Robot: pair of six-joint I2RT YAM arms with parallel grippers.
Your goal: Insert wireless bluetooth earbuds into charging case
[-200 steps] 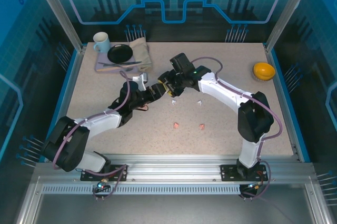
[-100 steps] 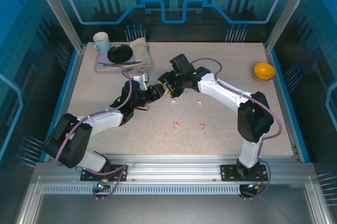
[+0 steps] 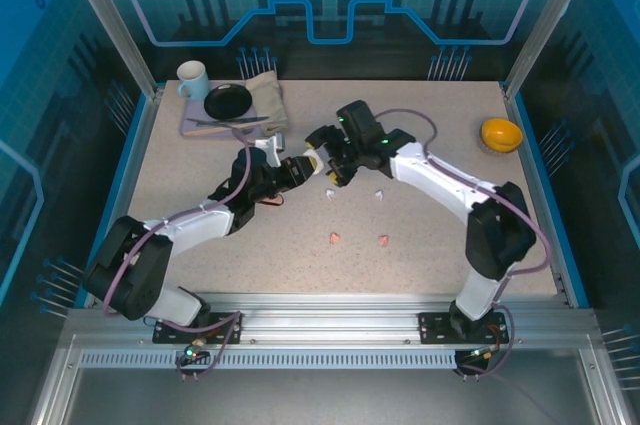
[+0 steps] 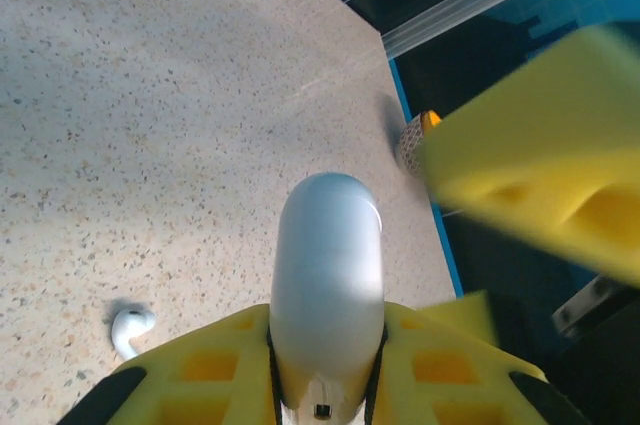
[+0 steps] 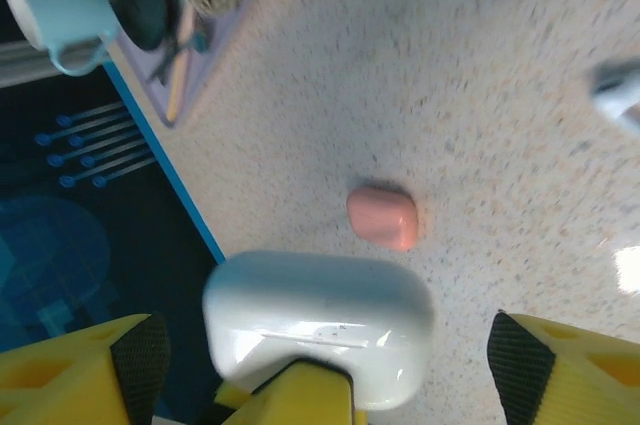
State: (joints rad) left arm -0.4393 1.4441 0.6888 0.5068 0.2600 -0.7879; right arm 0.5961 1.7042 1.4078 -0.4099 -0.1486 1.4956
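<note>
Over the table, left hand clamps white case; right hand open.

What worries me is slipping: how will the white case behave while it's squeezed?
Probably slippery: the white case looks glossy and rounded, with the left gripper pinching only one end. Likely stiff: no dent shows.

Left tool clamped, right tool agape.

Bright, even overhead light; soft, short shadows on the counter. Glare streaks on the white case. Close yellow fingers are blurred. The right wrist view is soft and smeared at its edges.
</note>
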